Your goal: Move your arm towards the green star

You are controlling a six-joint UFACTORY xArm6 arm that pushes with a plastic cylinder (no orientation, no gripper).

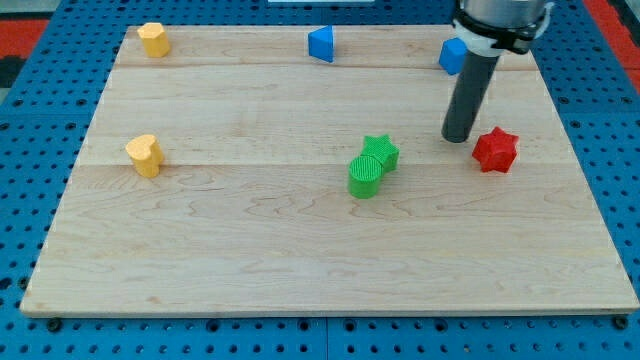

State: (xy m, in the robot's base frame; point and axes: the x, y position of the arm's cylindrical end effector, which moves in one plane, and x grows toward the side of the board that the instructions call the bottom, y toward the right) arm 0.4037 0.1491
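The near edge of a pale wooden worktop runs across the view's bottom, and a wide band of bare wood stretches from it up toward the middle of the board. The first things met on that path are two green blocks touching one another just right of centre: a green cylinder in front, and the green star directly behind and slightly to its right.

To the right of the star stands a dark rod ending in my tip, which rests on the wood near the star but apart from it, with a strip of open board between them. The arm carries no gripper, so there is nothing that opens, closes or holds. Just right of the tip, very close, sits a red star, itself not far from the worktop's right edge.

Along the far edge sit a yellow block near the far left corner, a blue block around the middle, and another blue block partly hidden behind the rod. A yellow heart-like block sits near the left edge, well apart from the greens.
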